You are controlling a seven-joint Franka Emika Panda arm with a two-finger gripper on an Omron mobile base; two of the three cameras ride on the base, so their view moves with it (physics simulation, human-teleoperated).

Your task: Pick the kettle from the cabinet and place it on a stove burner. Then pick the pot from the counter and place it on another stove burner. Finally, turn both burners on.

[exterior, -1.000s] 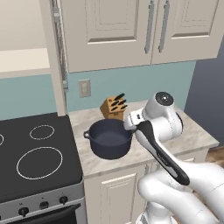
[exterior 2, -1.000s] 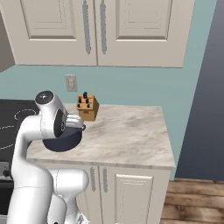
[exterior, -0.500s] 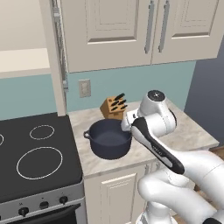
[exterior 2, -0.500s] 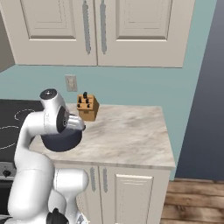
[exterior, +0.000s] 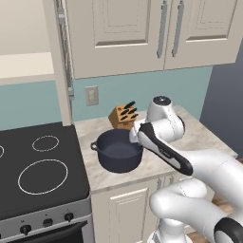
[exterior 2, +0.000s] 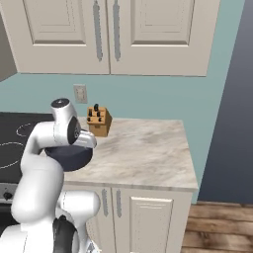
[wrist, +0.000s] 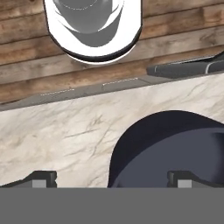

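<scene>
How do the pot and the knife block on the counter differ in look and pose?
The pot is wide, round, dark navy and lidless, with an open hollow; the knife block is a small tan wooden box with black handles sticking out. The pot stands toward the front edge beside the cooktop; the knife block stands behind it near the wall. The knife block looks tilted, the pot level. Both rest on the marbled counter.

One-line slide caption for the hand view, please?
Open gripper looking down on the navy pot on the marbled counter.
</scene>
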